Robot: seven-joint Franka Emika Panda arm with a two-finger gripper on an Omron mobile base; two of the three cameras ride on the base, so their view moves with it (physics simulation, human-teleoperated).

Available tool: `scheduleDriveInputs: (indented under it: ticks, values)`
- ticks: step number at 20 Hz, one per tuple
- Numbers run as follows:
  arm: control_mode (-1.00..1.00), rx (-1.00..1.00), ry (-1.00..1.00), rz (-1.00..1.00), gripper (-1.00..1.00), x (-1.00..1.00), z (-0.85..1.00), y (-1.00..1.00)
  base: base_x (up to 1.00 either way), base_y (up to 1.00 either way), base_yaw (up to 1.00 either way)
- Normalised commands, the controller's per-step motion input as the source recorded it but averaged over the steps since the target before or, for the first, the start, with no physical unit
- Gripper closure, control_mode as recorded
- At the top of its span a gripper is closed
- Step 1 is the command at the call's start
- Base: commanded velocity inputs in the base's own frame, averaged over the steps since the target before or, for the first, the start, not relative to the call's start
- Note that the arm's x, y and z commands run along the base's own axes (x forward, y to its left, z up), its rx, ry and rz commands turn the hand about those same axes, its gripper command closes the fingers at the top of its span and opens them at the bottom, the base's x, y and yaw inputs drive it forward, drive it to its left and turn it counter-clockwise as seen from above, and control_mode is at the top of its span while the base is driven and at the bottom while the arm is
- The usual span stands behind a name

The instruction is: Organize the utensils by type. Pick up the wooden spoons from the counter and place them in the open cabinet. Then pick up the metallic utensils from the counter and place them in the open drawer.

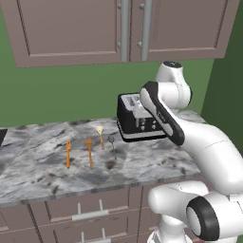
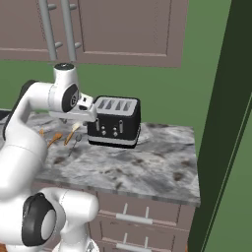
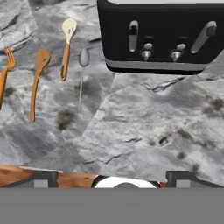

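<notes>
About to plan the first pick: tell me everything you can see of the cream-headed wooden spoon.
The cream-headed wooden spoon has a pale cream oval bowl and a slim tan handle, wood by its look. It lies flat on the marbled counter, bowl toward the wall, handle toward the counter's front edge. The all-brown spoon lies on one side and the grey metal spoon on the other, toward the black toaster. It touches the counter alone.

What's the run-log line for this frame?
stage: pre-pick | jaws: open, empty | four utensils on counter: fork, orange-brown spoon, cream-bowled spoon, grey spoon | toaster beside
</notes>
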Motion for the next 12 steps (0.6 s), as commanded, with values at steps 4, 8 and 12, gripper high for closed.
scheduleDriveInputs:
  ticks: [4, 8, 12]
  values:
    - [-1.00, 0.01, 0.07, 0.00, -1.00, 0.00, -0.21, 0.40, 0.00, 0.00, 0.00]
    - [-1.00, 0.00, 0.10, 0.00, -1.00, 0.00, -0.28, 0.54, 0.00, 0.00, 0.00]
    - [-1.00, 0.00, 0.07, 0.00, -1.00, 0.00, -0.34, 0.62, 0.00, 0.00, 0.00]
